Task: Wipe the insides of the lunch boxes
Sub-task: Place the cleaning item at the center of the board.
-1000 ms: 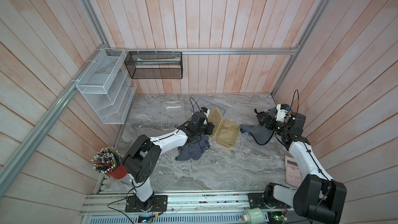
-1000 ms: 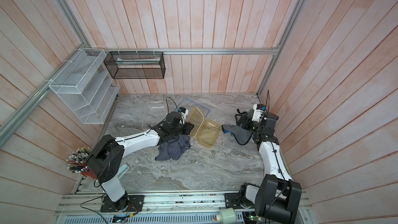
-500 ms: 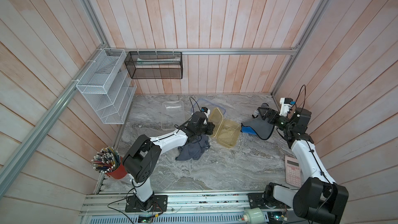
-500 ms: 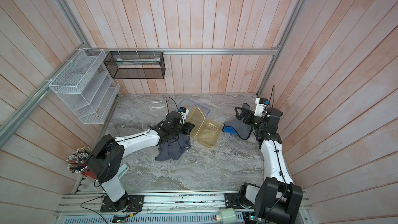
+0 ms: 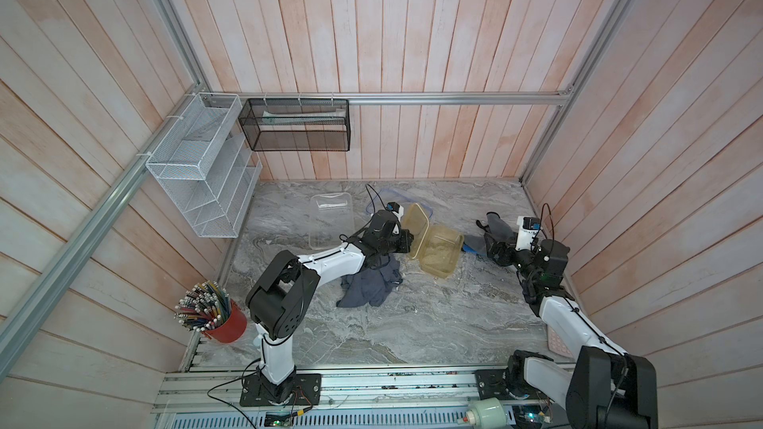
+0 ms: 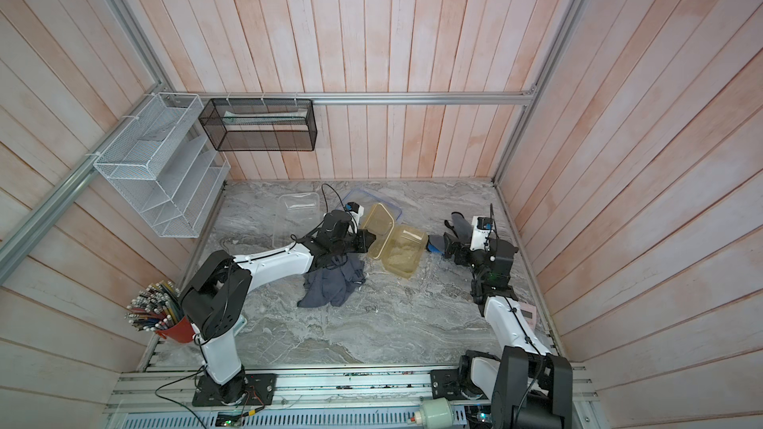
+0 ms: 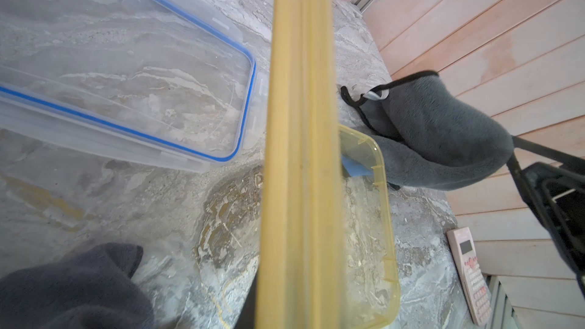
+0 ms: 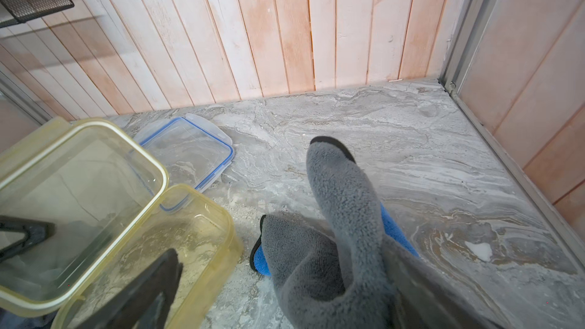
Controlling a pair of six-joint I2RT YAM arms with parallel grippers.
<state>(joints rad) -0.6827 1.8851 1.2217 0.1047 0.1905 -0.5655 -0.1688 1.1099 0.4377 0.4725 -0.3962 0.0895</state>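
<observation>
Top views, both: left end effector (image 5: 406, 241) clamped on the amber lid (image 5: 417, 222), which it holds upright on edge. On the tabletop (image 5: 413, 323), the amber lunch box (image 5: 439, 257) sits mouth-up just at its 3 o'clock and the clear lunch box (image 5: 330, 220) at its 10 o'clock. We note the right end effector (image 5: 490, 243) at 3 o'clock of the amber box, jaws wide, grey cloth (image 5: 497, 224) draped over one finger. Tabletop is grey marble-patterned; walls (image 5: 413, 55) are pale planks. Amber box is translucent and round-cornered, its floor cloudy with pale specks.
</observation>
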